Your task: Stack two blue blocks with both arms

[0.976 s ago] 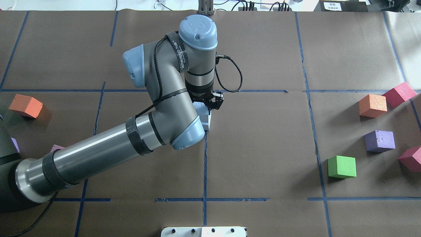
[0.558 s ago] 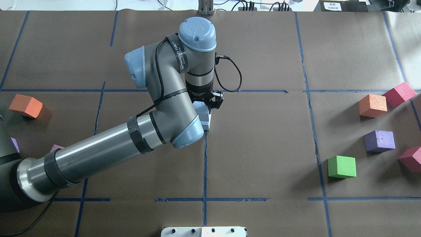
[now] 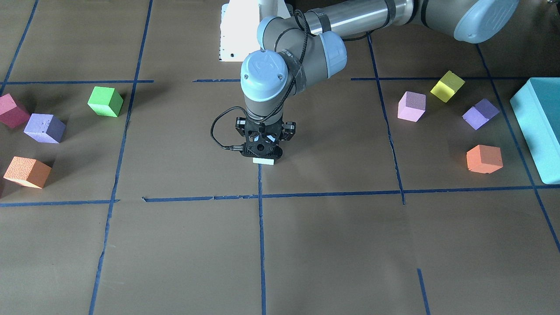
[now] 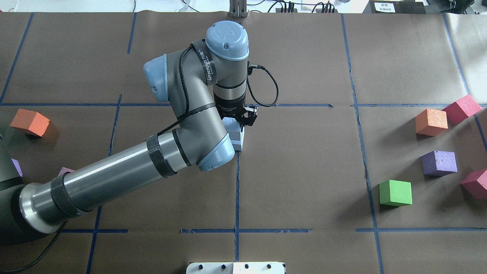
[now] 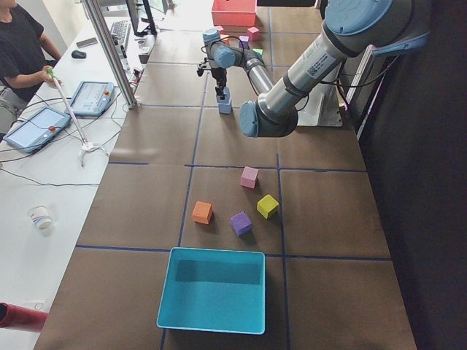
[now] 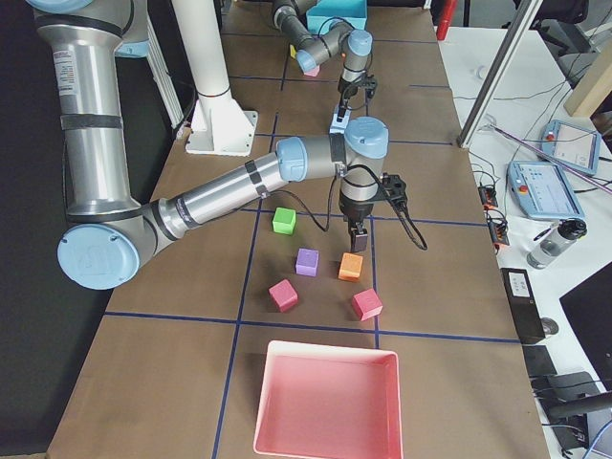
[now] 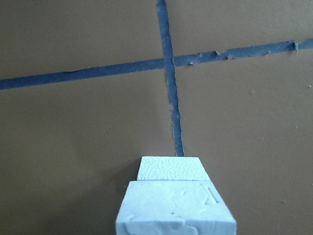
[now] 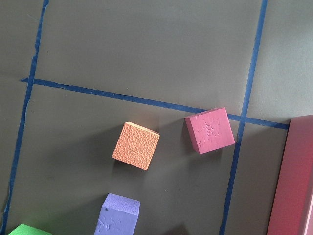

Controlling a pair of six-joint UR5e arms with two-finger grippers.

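Note:
My left gripper (image 3: 264,153) points straight down at the centre grid crossing, shut on the upper blue block (image 7: 176,209), whose top face is dented. The lower blue block (image 7: 169,169) stands on the table just beneath it, its top partly showing beyond the held one. From the front only a pale strip of blue block (image 3: 264,161) shows under the gripper. In the overhead view the wrist hides most of the blue blocks (image 4: 236,137). My right gripper (image 6: 356,236) hangs above an orange cube (image 6: 351,266); I cannot tell whether it is open.
Green (image 4: 395,193), purple (image 4: 439,163), orange (image 4: 431,121) and red (image 4: 461,108) cubes lie on my right side. A teal box (image 3: 538,127) and pink, yellow, purple and orange cubes lie on my left. A pink tray (image 6: 325,402) stands at the right end.
My left arm's wrist has shifted slightly, seemingly lower over the blue blocks. The cubes have not moved.

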